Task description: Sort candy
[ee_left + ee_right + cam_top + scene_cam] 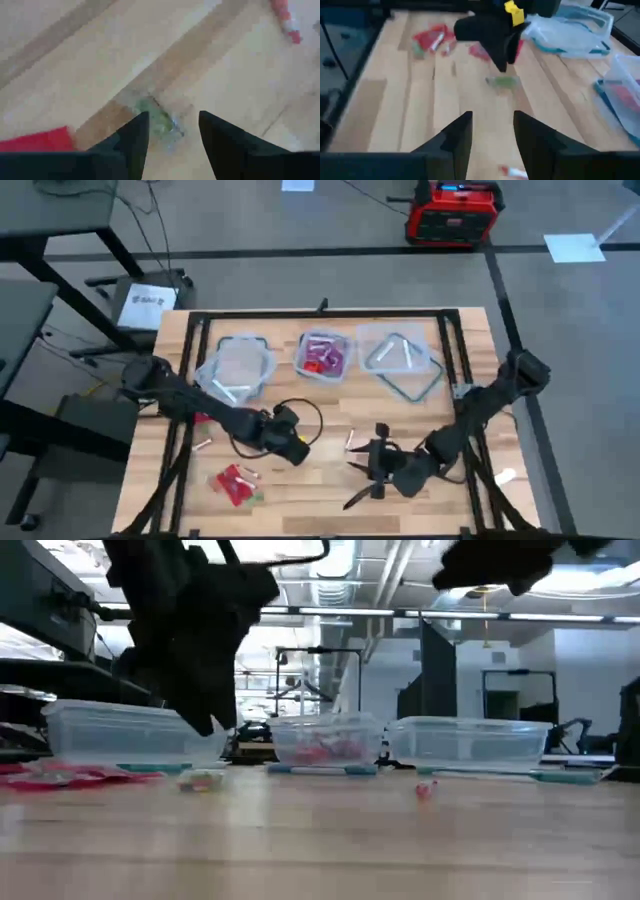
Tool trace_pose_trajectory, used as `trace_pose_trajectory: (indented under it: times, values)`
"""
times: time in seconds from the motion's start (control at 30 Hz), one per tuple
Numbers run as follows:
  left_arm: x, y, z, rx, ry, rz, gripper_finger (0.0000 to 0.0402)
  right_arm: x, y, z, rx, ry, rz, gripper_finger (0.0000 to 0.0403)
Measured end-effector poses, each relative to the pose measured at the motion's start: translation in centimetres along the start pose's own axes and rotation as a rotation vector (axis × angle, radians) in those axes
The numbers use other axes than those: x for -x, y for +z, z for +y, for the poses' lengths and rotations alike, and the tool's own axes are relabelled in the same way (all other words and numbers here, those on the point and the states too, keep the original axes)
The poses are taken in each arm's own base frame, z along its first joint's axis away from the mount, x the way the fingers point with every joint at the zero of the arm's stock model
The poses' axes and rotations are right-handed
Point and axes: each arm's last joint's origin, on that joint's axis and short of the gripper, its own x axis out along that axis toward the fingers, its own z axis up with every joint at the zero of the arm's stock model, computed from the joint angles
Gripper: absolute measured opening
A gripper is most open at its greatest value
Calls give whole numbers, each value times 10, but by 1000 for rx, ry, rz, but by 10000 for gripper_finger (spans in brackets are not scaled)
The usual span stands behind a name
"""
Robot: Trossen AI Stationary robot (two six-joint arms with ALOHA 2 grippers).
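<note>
Inventory, my rig, wood counter (pixel 320 500). Item 1: left tool (pixel 170 135), low over counter centre-left, fingers spread, above a small green-tinted clear-wrapped candy (pixel 161 120) lying on the wood; fingers not touching it, nothing pinched. Same candy shows just below the left tool in right wrist view (pixel 503 81). Item 2: right tool (pixel 492 132), hovering over counter front-centre-right, fingers apart, nothing betw. them. Item 3: three clear tubs in a row at the far side: left tub (pixel 238 367) w/ a pale stick-shaped piece or two, middle tub (pixel 322 355) holding red and pink/magenta candy, right tub (pixel 400 358) w/ pale stick-shaped pieces. Item 4: loose red candy pile (pixel 234 484) near front-left of counter, greenish bit at its edge. Item 5: stray pcs: one pale piece (pixel 203 445) left of the left arm, one (pixel 350 440) betw. the two tools, a small red one (pixel 425 789) on bare wood in low view.
</note>
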Motion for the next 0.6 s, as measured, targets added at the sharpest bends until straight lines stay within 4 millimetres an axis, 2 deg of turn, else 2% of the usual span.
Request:
trace_pose_trajectory:
  times: [0.43,0.53,0.6]
  values:
    - [-50,-16,2,-38,101,43,155,-3,-1,-5,7,-30,10,132]
    - [-53,-18,4,-69,121,59,126,-5,-7,-8,8,-38,18,132]
    - [-53,-18,6,-84,136,71,82,-6,-13,-9,-2,-44,28,132]
